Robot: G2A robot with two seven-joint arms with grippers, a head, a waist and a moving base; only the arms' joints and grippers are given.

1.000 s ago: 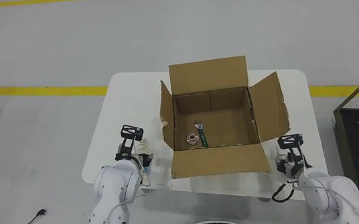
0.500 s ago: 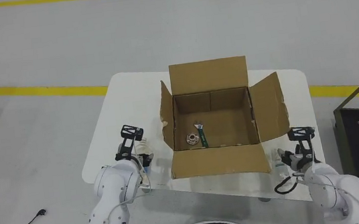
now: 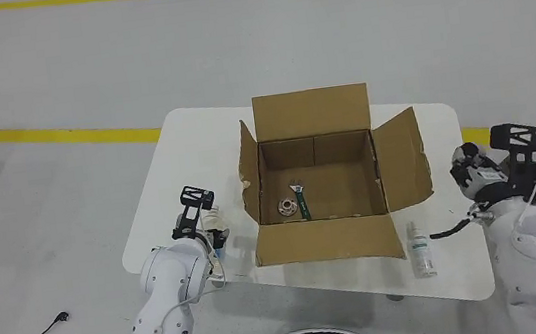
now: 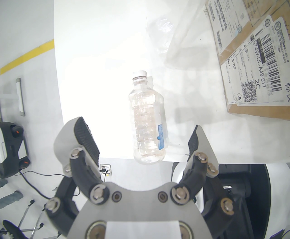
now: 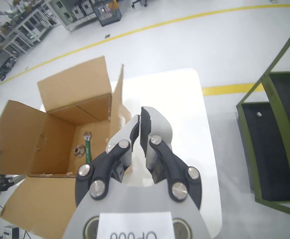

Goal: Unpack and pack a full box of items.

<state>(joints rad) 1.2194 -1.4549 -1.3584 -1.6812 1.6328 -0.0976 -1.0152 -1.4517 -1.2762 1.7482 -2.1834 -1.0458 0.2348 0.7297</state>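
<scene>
Bright, even overhead light. The white table (image 4: 95,56) glares nearly blank in the left wrist view. Shadows beside the box (image 3: 325,240) seem faint. Wrist views bend at their edges.

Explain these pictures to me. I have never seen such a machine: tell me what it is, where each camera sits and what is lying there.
This is a two-armed robot; each arm ends in a two-fingered pincer. The top view looks down from above its arms; the other two come from cameras on its wrists. On the white table stands an open brown cardboard box holding a green-handled wrench and a small round metal part. The left pincer is open over a clear plastic bottle lying on the table. The right pincer is shut and empty, beside the box. A second clear plastic bottle lies on the table on that side.
</scene>
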